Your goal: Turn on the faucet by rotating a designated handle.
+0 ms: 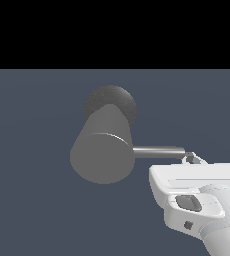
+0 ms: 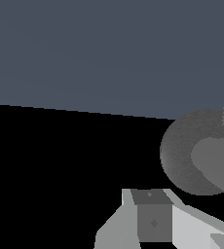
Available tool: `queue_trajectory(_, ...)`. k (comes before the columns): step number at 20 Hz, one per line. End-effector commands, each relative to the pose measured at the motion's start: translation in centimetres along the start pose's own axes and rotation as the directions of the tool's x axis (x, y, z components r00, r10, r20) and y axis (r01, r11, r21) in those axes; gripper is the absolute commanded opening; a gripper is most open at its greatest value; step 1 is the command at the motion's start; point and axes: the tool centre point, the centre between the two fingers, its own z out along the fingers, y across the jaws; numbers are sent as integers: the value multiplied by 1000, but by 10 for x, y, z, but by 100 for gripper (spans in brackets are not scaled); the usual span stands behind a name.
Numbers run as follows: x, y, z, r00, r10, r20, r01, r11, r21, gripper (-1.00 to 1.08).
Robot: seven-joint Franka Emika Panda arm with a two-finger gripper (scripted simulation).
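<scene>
We find the faucet (image 1: 103, 152) near the middle of the exterior view: a thick grey cylinder with its flat round end turned toward the camera and its darker round base (image 1: 110, 102) behind it. The handle (image 1: 158, 151), a thin shiny rod, projects level from the cylinder toward the exterior view's right. The white gripper (image 1: 191, 158) sits at the rod's far tip, with its body filling the lower part of that side. Its dark fingertips (image 1: 189, 159) appear at the tip, touching or just beside it; we cannot tell how far apart the jaws stand or whether they hold the rod. We see no containers. In the wrist view the base (image 2: 182, 155) shows beside a grey finger (image 2: 154, 219).
</scene>
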Motion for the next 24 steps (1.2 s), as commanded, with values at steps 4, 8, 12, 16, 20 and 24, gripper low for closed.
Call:
queue_trajectory(4, 18, 26, -8, 996, 66, -57, -68, 997, -23, -100)
queue_trajectory(8, 22, 39, -11, 993, 89, -75, -92, 995, -30, -100)
queue_trajectory(12, 21, 45, -13, 993, 93, -76, -96, 995, -30, -100)
queue_trajectory(16, 21, 45, -13, 993, 93, -76, -96, 995, -30, -100)
queue_trajectory(20, 11, 43, -12, 993, 93, -76, -96, 995, -30, -100)
queue_trajectory(24, -2, 40, -11, 993, 93, -76, -96, 995, -30, -100)
